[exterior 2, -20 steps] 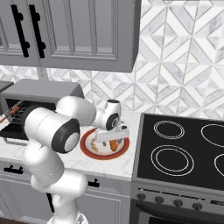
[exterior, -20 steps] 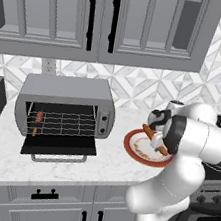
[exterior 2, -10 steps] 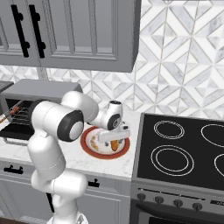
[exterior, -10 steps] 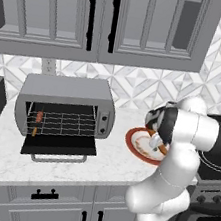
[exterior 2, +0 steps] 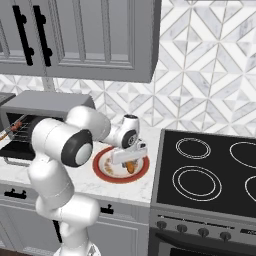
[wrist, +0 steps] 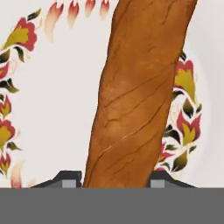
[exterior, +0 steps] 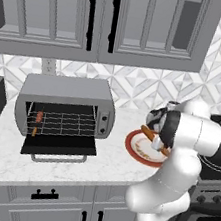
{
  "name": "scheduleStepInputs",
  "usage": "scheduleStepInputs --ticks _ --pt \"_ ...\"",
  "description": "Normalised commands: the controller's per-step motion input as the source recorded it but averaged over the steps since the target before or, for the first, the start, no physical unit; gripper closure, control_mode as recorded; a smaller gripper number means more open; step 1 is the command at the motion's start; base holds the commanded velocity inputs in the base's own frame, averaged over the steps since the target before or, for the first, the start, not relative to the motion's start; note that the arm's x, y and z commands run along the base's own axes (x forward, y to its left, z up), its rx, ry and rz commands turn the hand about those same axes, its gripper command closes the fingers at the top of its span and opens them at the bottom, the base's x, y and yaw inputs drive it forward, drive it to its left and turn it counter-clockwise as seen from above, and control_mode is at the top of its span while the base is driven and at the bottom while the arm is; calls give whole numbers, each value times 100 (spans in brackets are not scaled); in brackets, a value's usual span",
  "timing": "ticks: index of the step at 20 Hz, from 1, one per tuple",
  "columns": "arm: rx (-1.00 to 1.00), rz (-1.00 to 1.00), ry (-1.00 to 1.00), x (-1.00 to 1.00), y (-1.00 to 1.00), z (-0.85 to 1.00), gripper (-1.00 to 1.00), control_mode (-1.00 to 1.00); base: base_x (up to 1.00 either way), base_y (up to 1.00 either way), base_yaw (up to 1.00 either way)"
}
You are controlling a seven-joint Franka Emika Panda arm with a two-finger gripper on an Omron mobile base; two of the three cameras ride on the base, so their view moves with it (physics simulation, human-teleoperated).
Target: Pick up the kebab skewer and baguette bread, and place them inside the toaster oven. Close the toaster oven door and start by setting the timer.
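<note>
On the marble desk, the end effector straddles the golden-brown baguette bread on the red-rimmed plate, grip unconfirmed; next: clamp, lift toward the open grey toaster oven.

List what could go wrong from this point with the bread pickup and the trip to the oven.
1. The gripper straddles the long golden-brown baguette near its middle, but the loaf may still tilt or slip when lifted.
2. The loaf lies on the red-rimmed patterned plate; a low grip could drag it.
3. The skewer of reddish chunks already lies on the grey toaster oven's rack, so the loaf might knock it.
</note>
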Motion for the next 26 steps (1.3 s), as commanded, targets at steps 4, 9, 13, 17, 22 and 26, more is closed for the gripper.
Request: scheduleStepInputs --ticks 4,9,13,17,22,26 --pt "0 13 -5 -93 87 91 100 -100 0 0 0" --pt "0 -12 -8 -75 100 89 100 -100 0 0 0" --pt "1 -45 0 -90 86 60 100 -100 0 0 0" --pt "2 -55 0 -72 80 44 100 -100 0 0 0" --pt "2 -54 -1 -28 93 43 100 -100 0 0 0" --pt "0 -52 -7 -1 100 34 100 -100 0 0 0"
